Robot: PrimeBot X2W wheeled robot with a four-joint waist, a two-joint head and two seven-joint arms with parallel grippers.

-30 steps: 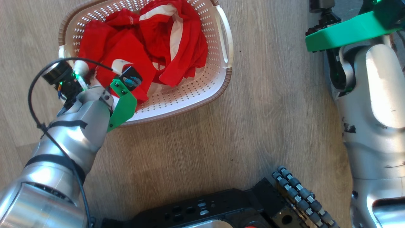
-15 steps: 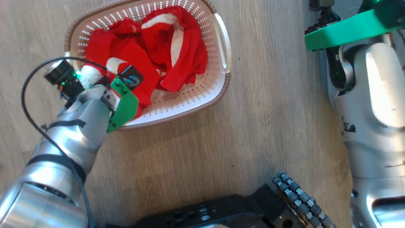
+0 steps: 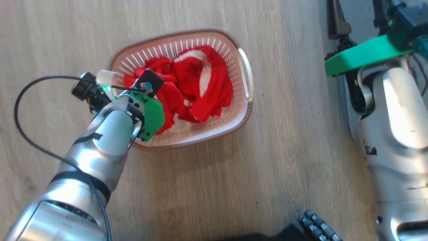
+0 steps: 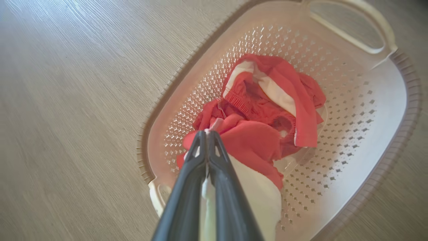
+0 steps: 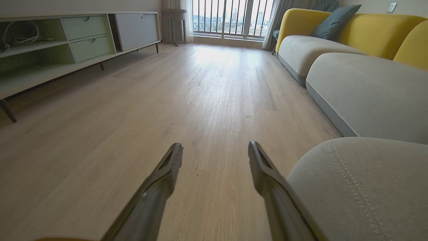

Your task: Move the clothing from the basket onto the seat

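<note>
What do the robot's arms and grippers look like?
Silver shells on left arm and right arm; the left has black bands and a looping black cable; a green bracket at each wrist. Left gripper and right gripper: long, dark, tapered fingers.

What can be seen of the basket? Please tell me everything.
The basket is cream perforated plastic, rounded-rectangular, with a brown braided rim and a side handle. It stands upright on the wooden floor. Red and white clothing lies inside, and the left gripper, shut on that clothing, is above one end.
</note>
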